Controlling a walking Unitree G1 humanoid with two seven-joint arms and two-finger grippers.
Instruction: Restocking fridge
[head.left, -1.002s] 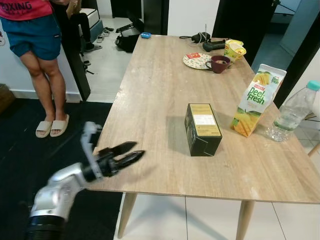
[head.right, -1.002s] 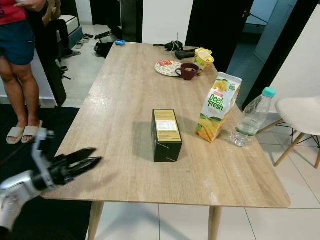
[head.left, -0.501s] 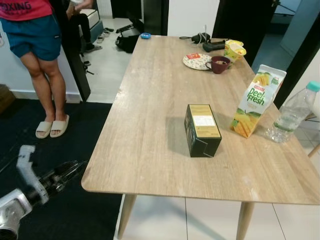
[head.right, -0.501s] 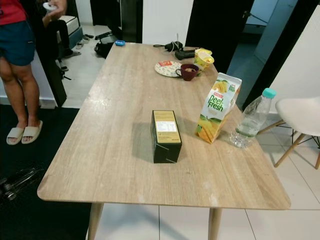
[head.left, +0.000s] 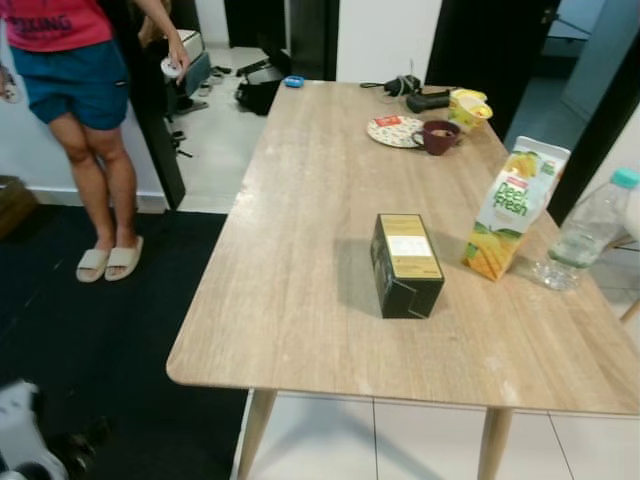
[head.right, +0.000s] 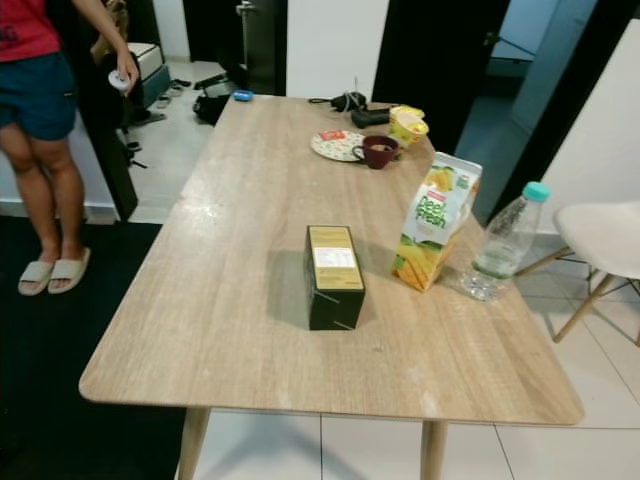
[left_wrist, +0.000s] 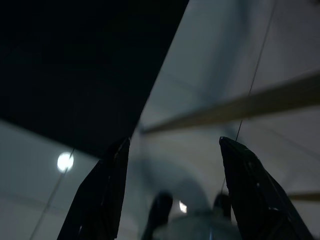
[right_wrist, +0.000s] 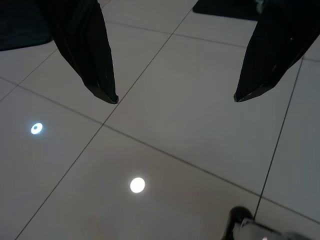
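Note:
On the wooden table (head.left: 300, 250) lies a dark green box with a gold top (head.left: 407, 264), near the middle. To its right stands a yellow and green juice carton (head.left: 512, 208), and beyond that a clear water bottle with a teal cap (head.left: 586, 232). My left arm (head.left: 20, 440) hangs low at the bottom left, beside the table and over the dark rug. In the left wrist view my left gripper (left_wrist: 173, 141) is open over the floor, and my right gripper (right_wrist: 175, 98) is open above pale floor tiles. Neither holds anything.
A person in sandals (head.left: 85, 110) stands at the left, beside the table's left edge. A plate (head.left: 393, 130), a maroon cup (head.left: 437, 135) and a yellow cup (head.left: 468, 108) sit at the table's far end. A white chair (head.right: 600, 240) stands to the right, and a dark rug (head.left: 90, 340) lies to the left.
My left arm has dropped from the table's front left corner down to the floor side. The person's hand has lowered. The camera has shifted slightly.

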